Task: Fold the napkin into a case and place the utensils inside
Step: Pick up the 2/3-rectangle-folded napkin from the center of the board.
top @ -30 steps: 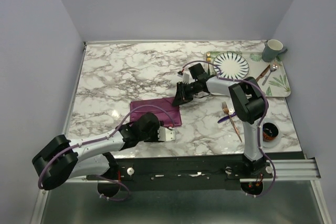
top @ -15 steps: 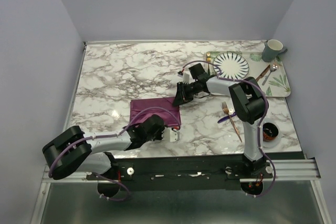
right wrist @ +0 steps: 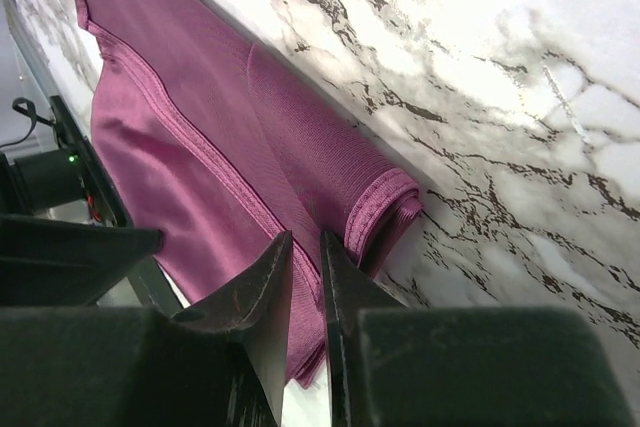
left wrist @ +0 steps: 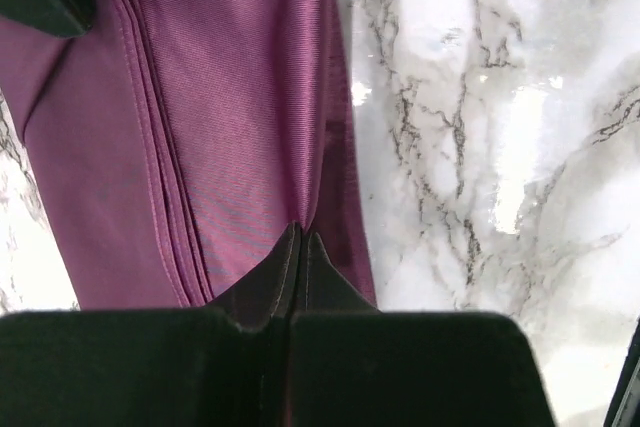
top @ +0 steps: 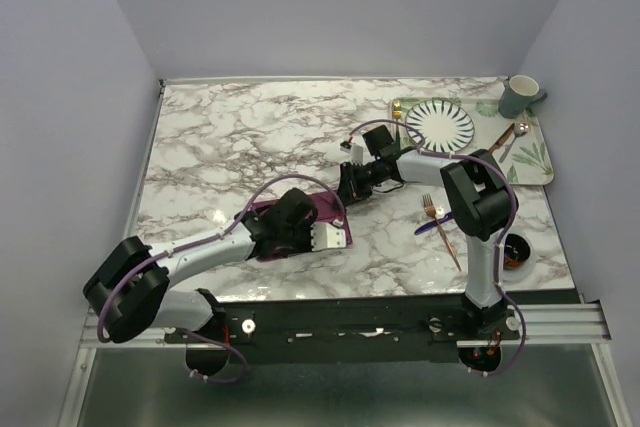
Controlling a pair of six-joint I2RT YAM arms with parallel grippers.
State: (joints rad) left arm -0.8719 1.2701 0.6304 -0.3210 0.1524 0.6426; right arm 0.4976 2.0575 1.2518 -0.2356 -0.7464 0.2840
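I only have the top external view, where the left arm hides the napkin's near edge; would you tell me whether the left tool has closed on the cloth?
Observer: Yes; the left wrist view shows the left tool shut, pinching a ridge of the napkin.
Operator: Thank you. And the other side?
Observer: In its wrist view the right tool sits at the napkin's hemmed edge, jaws a narrow gap apart; whether it clamps the cloth, I cannot tell.
Operator: Is the cloth one layer?
Observer: No; the left wrist view shows several stacked folded edges.

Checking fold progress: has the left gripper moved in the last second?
Yes. The left gripper, shut on the napkin, has gone away from the table's near edge and slightly right, toward the fork.
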